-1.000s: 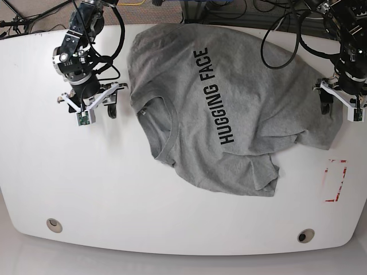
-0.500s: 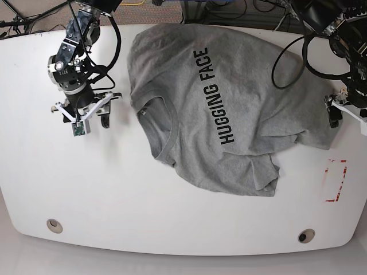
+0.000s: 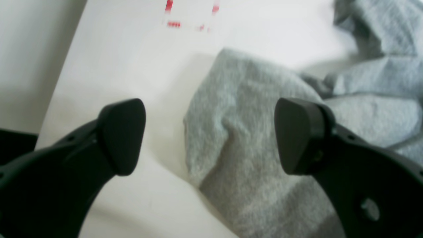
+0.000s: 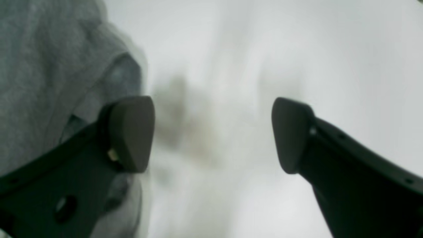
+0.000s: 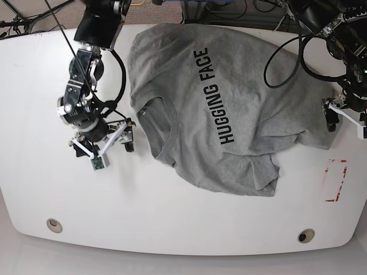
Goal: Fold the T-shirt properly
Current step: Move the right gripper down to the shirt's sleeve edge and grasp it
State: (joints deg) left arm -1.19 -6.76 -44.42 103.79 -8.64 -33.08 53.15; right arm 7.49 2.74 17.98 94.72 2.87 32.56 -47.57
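Observation:
The grey T-shirt (image 5: 229, 103) lies spread face up on the white table (image 5: 172, 212), collar to the left, with black "HUGGING FACE" lettering and its lower sleeve folded under. My left gripper (image 5: 347, 120) hovers open at the shirt's right edge. In the left wrist view its jaws (image 3: 210, 135) straddle a rumpled corner of the T-shirt (image 3: 238, 138) without pinching it. My right gripper (image 5: 104, 144) stands open just left of the collar. The right wrist view shows bare table between its jaws (image 4: 211, 134) and T-shirt (image 4: 49, 66) cloth beside the left finger (image 4: 132, 132).
A red-outlined rectangle (image 5: 335, 180) is marked on the table near the right edge, below my left gripper, and shows blurred as red marks (image 3: 190, 15) in the left wrist view. Two round holes (image 5: 54, 224) (image 5: 305, 235) sit near the front edge. Cables (image 5: 287, 40) run along the back.
My right gripper has swung down and rightward to the collar, its jaws spreading wider. My left gripper has shifted toward the table's right edge and slightly forward, opening wider. The T-shirt has not moved.

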